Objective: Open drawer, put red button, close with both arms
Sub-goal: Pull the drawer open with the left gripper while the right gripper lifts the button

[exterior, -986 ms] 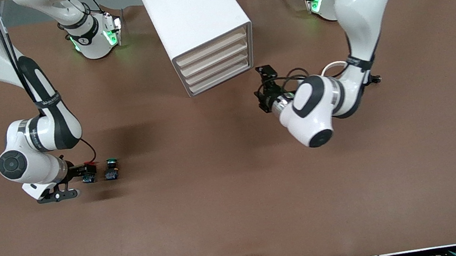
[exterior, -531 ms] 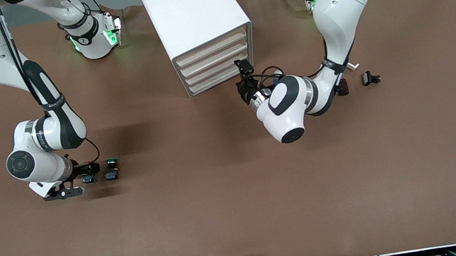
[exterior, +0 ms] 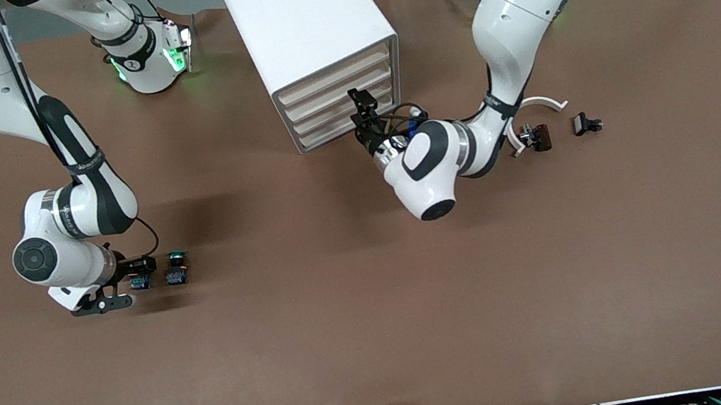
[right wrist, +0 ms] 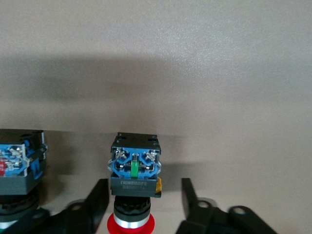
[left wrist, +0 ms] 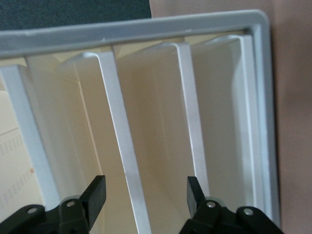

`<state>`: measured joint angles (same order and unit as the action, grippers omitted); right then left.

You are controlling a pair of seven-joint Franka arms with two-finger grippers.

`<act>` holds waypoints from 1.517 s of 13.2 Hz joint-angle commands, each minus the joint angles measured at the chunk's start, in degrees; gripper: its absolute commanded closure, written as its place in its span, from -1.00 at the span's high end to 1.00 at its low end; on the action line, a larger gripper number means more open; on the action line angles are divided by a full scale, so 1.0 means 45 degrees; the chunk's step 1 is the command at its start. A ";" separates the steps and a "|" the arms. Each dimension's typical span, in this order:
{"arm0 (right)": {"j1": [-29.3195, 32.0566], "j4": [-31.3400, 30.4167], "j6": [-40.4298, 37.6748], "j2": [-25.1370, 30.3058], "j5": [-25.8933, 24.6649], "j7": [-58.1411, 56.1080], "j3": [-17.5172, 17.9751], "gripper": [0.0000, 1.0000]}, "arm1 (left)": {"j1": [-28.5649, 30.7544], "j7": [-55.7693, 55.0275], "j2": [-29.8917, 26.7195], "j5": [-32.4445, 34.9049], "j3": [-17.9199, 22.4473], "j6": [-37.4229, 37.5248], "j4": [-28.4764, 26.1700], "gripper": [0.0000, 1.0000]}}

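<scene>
Straddling the red button, the right hand is spread; left hand spread at the drawer.

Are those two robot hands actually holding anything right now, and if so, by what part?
Nothing is clamped yet. The right hand straddles the red button; the left hand straddles a drawer front edge. Both hands stand open.

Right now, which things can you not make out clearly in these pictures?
- Red button: front view, the right claw hides it; right wrist view, the edge cuts its cap.
- Green button: right wrist view, the edge cuts it off.
- Drawer: left wrist view, too close to tell which front sits between the left claw's open fingers.
- Small dark parts: front view, too small to identify.
</scene>
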<state>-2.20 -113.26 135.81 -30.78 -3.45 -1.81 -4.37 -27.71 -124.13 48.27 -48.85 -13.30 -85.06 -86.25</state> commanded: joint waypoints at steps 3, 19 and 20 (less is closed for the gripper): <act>0.0099 -0.0066 0.0132 0.0004 -0.0112 -0.0592 0.0093 -0.35 | -0.0267 -0.0989 0.0132 -0.0316 0.0085 0.0191 0.0163 0.15; -0.0427 0.1613 -0.5039 0.1818 -0.0073 -0.0360 0.0112 -0.51 | 0.1646 -0.1009 0.0191 -0.0297 0.0865 0.0035 0.1274 -1.00; -0.0505 0.1633 -0.5314 0.2091 -0.0073 -0.0224 0.0112 -0.50 | 0.1685 -0.0989 0.0249 -0.0297 0.1079 -0.0042 0.1489 -1.00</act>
<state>-3.76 -105.70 114.62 -24.17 -3.45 -4.10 -4.04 -20.11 -129.45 48.83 -49.77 -10.28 -84.53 -81.85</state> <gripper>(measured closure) 0.590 0.859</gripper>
